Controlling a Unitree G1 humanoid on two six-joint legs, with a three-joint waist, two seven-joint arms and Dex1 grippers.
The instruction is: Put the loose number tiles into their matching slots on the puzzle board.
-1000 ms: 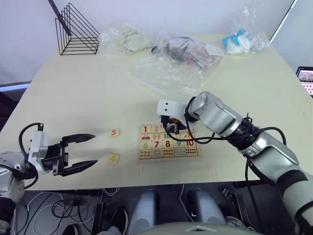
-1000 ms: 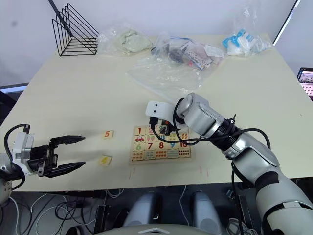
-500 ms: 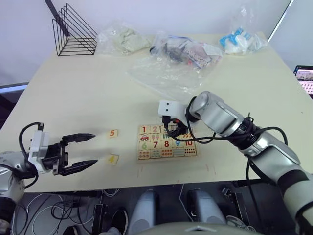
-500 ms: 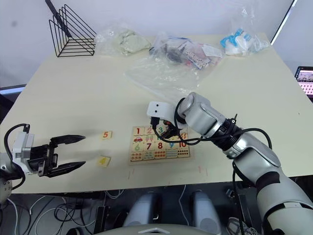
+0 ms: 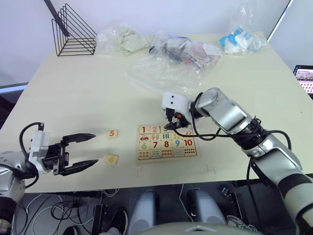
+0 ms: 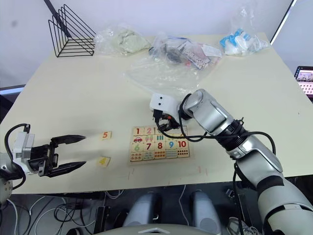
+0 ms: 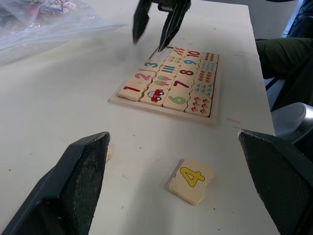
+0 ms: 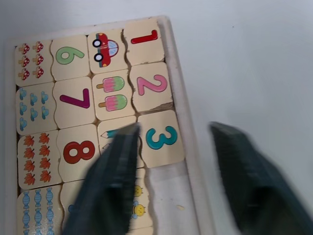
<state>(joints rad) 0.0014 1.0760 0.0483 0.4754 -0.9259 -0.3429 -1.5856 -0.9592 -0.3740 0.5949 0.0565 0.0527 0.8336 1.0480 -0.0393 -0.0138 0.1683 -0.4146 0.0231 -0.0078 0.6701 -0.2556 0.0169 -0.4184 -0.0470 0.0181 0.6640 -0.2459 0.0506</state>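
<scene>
Now, on the worktop (image 5: 88, 93), the puzzle board (image 5: 167, 142) sits at centre frame beneath my right gripper (image 5: 174, 119), jaws apart and empty. Left gripper (image 5: 80, 153), jaws apart, faces the loose 5 tile (image 5: 113, 133) and 4 tile (image 5: 113, 159). Thin, stiff, light wood, probably: pinch opposite edges.

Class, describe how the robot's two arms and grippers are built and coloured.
Both arms are silver-grey metal segments with black joints and loose black cables. Each carries a white block at the wrist. The left gripper and right gripper each have two black, tapering fingers.
</scene>
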